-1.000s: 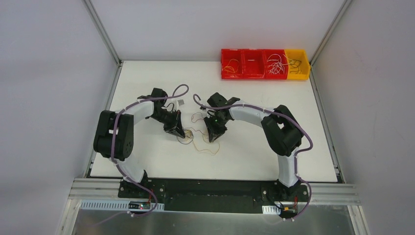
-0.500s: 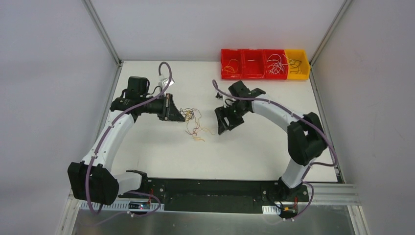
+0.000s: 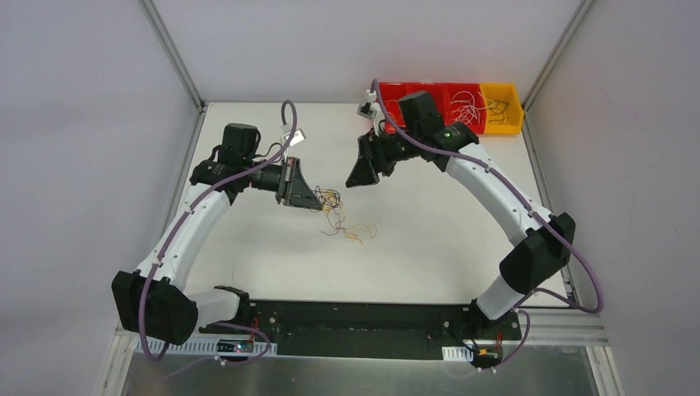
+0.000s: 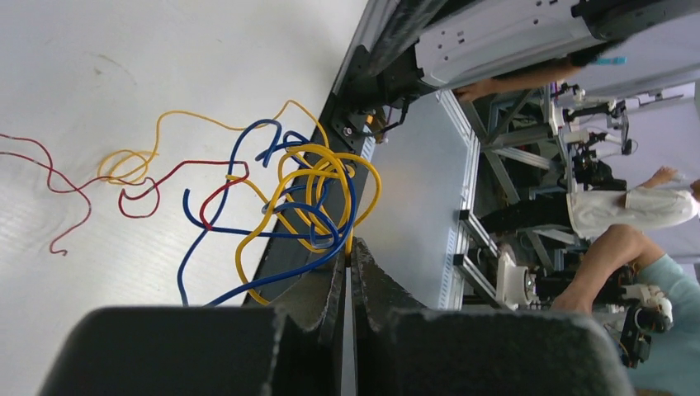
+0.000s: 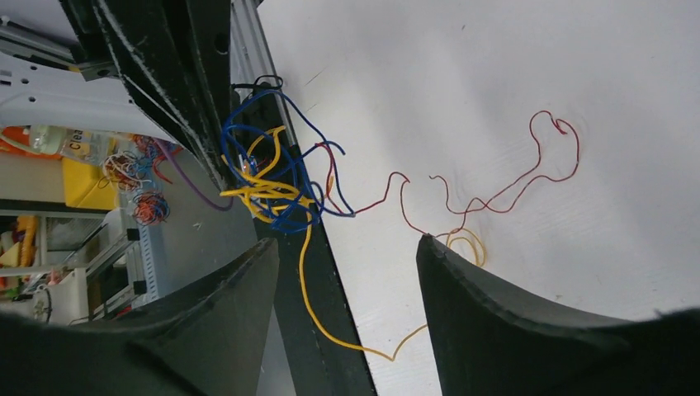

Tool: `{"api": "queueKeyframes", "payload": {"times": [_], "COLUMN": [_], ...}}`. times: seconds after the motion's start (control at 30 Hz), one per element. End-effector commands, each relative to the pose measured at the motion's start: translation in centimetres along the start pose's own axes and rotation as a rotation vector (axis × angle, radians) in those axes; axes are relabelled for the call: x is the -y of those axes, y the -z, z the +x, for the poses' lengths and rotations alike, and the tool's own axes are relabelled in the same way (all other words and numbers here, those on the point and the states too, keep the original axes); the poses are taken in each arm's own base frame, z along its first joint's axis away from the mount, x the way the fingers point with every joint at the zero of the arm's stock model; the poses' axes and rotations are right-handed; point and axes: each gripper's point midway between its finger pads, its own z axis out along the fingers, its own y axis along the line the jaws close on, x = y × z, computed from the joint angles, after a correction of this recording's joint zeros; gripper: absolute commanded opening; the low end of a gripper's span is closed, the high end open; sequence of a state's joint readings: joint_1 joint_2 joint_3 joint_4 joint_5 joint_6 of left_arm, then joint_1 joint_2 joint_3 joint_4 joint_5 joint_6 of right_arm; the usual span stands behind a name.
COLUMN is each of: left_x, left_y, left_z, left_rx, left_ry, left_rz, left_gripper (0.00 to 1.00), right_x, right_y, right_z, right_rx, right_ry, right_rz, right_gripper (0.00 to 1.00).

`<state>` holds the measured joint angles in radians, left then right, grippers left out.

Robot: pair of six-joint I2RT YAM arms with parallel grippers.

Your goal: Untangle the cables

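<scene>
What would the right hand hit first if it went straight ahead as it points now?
Probably the cables: the blue-and-yellow tangle hanging from the shut left hand sits ahead of the open right hand, a little off-centre, a yellow strand trailing nearest. Depth is hard to judge.

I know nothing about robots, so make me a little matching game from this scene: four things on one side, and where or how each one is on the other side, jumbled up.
Things
1. left tool
2. right tool
3. yellow bin
4. red wire

Place or state
A. open, holding nothing
B. at the far right corner of the white table
C. trailing loose across the table top
D. shut on a clump of blue and yellow wires

Right pairs: 1-D, 2-A, 3-B, 4-C.
</scene>
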<state>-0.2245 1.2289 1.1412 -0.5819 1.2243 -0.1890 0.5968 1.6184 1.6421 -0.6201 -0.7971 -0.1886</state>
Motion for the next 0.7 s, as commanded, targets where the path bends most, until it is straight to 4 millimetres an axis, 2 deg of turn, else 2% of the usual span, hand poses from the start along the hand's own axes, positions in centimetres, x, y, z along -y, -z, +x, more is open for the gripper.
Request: {"api": "queueKeyframes", "payload": {"times": [0.0, 0.23, 0.4, 0.67], "left_x": [3.6, 4.5, 4.8, 5.2], "left_y": [0.0, -0.3, -0.4, -0.6], "left_z": [0.8, 0.9, 0.7, 0.8], "left_rx": [-0.025, -0.04, -0.045, -0.053], "left_ry": [-0.145, -0.173, -0.175, -0.178], "left_rz": [0.112, 0.134, 0.141, 0.147], "left_gripper": [0.0, 0.0, 0.0, 0.0], "right_x": [-1.6, -3.5, -4.3, -4.4], "right_y": [0.1, 0.2, -0.5, -1.9], "right_z": [0.7, 2.1, 3.3, 4.4], "right_rx": [-0.033, -0.064, -0.103, -0.135], "right_ry": [0.021, 0.032, 0.051, 0.056], "right_rz": [-0.122, -0.232, -0.261, -0.259], "right_gripper": [0.67, 0.7, 0.69, 0.68]}}
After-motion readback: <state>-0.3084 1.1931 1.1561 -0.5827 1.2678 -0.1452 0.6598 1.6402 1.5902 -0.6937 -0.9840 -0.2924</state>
